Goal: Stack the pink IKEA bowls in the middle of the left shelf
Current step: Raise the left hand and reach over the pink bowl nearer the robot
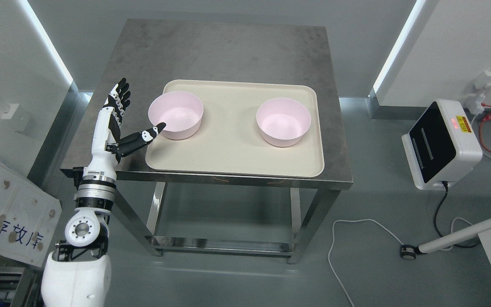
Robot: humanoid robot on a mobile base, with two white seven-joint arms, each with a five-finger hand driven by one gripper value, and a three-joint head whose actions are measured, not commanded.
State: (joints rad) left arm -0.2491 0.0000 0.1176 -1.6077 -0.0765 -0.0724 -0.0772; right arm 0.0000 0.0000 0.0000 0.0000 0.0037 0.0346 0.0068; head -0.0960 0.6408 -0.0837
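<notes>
Left bowl (pixel 176 114): sitting at the left end of the cream tray (pixel 232 157), centre-left of the frame, just right of my left hand (pixel 119 121).
Thumb (pixel 143 137): reaching toward that pink bowl's near rim; I cannot tell if it is touching.
Right bowl (pixel 283 121): lying well apart, on the tray's right side.
Hand: fingers (pixel 119 96) pointing up, spread apart, gripping nothing.
Arm: rising from the lower left.
Table (pixel 224 51): steel, carrying the tray.
</notes>
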